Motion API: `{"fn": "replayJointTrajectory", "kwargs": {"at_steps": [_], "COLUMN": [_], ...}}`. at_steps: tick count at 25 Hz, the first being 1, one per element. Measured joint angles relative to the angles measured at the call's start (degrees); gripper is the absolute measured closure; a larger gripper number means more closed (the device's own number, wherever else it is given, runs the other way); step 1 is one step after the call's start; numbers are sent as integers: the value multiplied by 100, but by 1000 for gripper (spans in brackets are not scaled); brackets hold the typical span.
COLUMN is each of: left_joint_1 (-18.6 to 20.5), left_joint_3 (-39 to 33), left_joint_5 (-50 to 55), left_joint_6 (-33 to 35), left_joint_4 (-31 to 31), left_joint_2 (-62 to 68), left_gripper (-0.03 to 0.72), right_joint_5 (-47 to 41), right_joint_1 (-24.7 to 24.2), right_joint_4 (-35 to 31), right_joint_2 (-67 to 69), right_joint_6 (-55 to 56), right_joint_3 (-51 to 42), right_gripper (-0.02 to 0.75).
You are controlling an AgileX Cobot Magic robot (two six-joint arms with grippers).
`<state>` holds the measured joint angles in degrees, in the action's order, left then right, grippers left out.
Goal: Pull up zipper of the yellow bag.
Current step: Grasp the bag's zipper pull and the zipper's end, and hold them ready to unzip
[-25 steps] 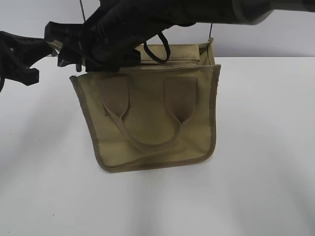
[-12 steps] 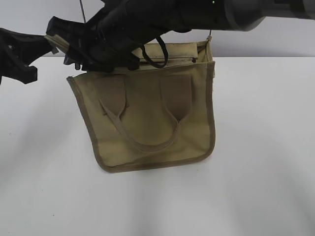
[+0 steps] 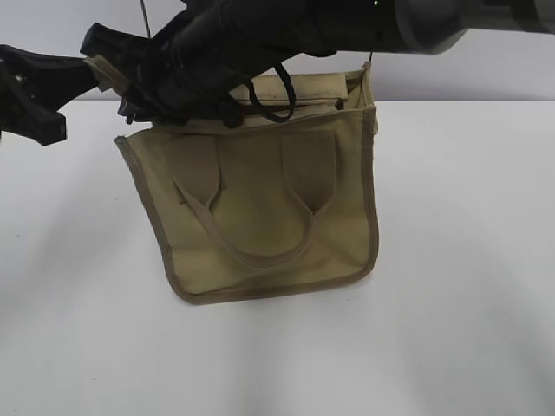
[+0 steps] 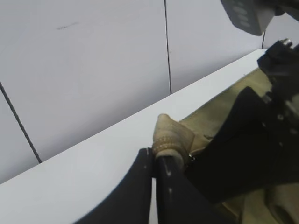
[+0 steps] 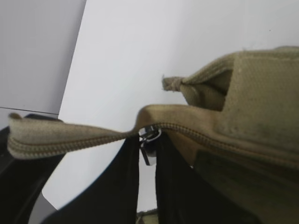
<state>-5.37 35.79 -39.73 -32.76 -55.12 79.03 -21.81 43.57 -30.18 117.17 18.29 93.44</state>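
Observation:
The yellow bag (image 3: 260, 208) stands upright on the white table (image 3: 460, 260), handles hanging down its front. My right arm reaches across from the upper right to the bag's top left corner. My right gripper (image 3: 147, 106) (image 5: 148, 145) is closing on the small silver pull (image 5: 150, 136) of the zipper (image 5: 210, 136), whose closed tape (image 5: 65, 143) runs off to the left. My left gripper (image 3: 80, 76) (image 4: 154, 157) is shut on the khaki end tab of the zipper tape (image 4: 170, 136) at the bag's left end, and holds it taut.
A grey panelled wall (image 4: 93, 70) runs behind the table's back edge. The bag's top is still gaping at its right end (image 3: 347, 91). The right arm's black body (image 3: 286, 35) covers the left part of the bag's top.
The right gripper has nearly closed on the pull. The bag's top left corner has shifted left. The left gripper has kept its grip.

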Motion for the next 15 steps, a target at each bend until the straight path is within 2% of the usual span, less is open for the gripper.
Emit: {"fn": "replayJointTrajectory", "kwargs": {"at_steps": [6,9,15], "left_joint_1": [0,0,0], "left_joint_3": [0,0,0], "left_joint_5": [171,197,418], "left_joint_6": [0,-5,-5], "left_joint_4": [-30,9,19], "left_joint_2": [0,-22,-22], "left_gripper": [698,698,698], "right_joint_5": [-548,-824,-1118], "right_joint_1": [0,-5,-10], "right_joint_4": [158,246,296], "right_joint_2": [-68,-210,-484], "right_joint_6": [-295,-473,-597], "right_joint_3": [31,31,31], "right_gripper": [692,749,752]}}
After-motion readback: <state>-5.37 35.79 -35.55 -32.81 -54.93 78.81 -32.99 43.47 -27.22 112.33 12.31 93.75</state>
